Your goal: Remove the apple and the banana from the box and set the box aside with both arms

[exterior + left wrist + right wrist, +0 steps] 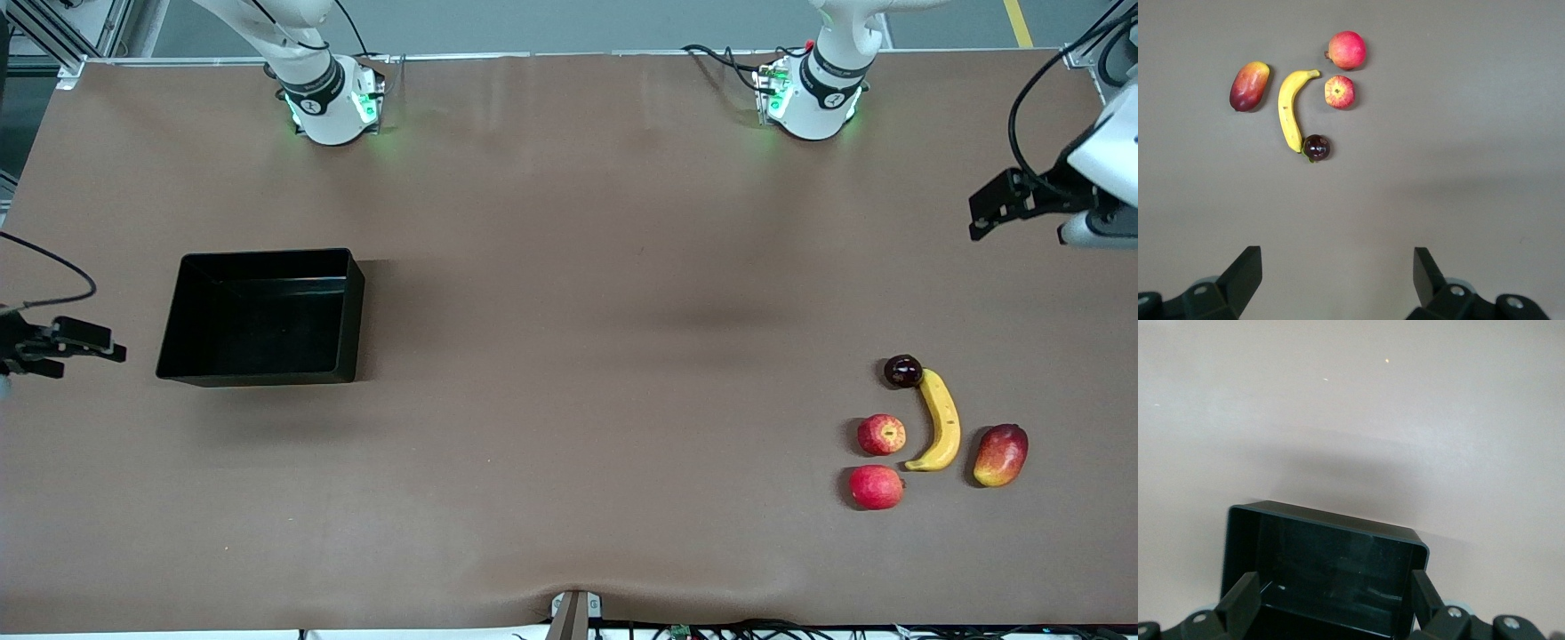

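The black box [258,320] stands empty toward the right arm's end of the table. My right gripper [111,347] hangs open over the table edge beside it, and its wrist view looks into the box [1331,528] between its open fingers [1241,600]. The yellow banana [941,420] and the red apple with yellow patches [881,434] lie side by side toward the left arm's end. My left gripper [980,218] is open and empty, high over that end's edge. Its wrist view shows the banana [1290,107] and the apple [1339,92] well away from its fingers [1245,273].
A dark plum-like ball [902,371] touches the banana's tip. A red-yellow mango [1000,454] lies beside the banana. A second round red fruit [876,487] lies nearer the front camera than the apple. The brown table [569,356] stretches bare between box and fruits.
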Action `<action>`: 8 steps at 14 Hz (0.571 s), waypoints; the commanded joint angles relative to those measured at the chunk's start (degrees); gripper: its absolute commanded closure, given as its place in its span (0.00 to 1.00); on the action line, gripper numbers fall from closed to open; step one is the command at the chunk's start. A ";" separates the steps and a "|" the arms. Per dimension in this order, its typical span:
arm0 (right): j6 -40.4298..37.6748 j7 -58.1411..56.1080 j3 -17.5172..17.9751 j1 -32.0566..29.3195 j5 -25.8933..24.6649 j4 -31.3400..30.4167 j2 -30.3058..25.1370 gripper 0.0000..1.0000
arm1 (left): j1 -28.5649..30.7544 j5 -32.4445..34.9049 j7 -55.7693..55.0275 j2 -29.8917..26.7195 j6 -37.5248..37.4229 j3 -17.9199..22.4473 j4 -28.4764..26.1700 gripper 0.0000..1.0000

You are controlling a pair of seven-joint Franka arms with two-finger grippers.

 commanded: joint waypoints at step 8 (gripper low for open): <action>-24.58 29.00 0.62 9.53 -3.69 3.24 -16.55 0.00 | -1.39 -1.42 -0.02 -2.68 0.61 0.84 -3.27 0.00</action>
